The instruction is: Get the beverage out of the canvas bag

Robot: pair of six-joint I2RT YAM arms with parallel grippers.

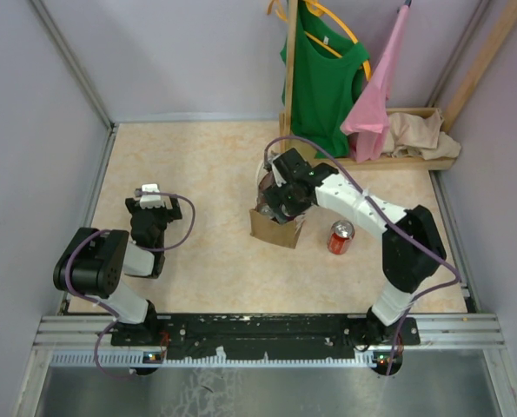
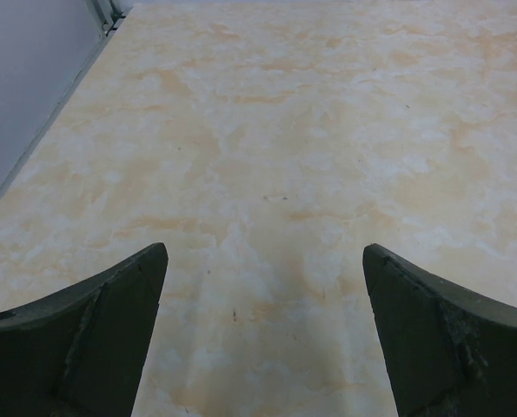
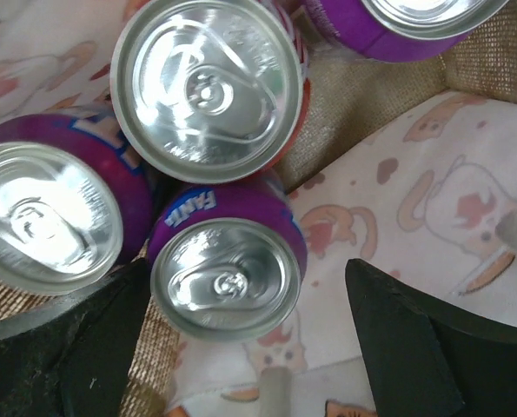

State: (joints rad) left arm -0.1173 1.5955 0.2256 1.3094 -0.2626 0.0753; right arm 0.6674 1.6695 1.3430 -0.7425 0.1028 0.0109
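The canvas bag [image 1: 271, 230] stands upright near the middle of the table [image 1: 197, 156], with a red can [image 1: 341, 236] standing on the table just to its right, outside it. The right wrist view looks straight down into the bag, where four cans stand upright and packed close. A purple can [image 3: 228, 274] is nearest the fingers, a second purple can [image 3: 45, 217] is at the left, and a can with a reddish side [image 3: 206, 87] is beyond them. A third purple can [image 3: 414, 22] is cut off at the top edge. The bag's pale lining [image 3: 432, 191] is printed with small animal figures.

The right gripper [image 3: 249, 269] reaches down into the mouth of the bag with its jaws spread wide. The nearest purple can sits between them, close to the left finger [image 3: 93, 347] and well clear of the right finger [image 3: 414, 347]. Whether the left finger touches the can is hard to tell.

The left gripper [image 2: 265, 252] hangs over bare table on the left, with its jaws spread and nothing between them.

From above, the right gripper [image 1: 275, 198] covers the bag's opening, so the cans are mostly hidden in that view.
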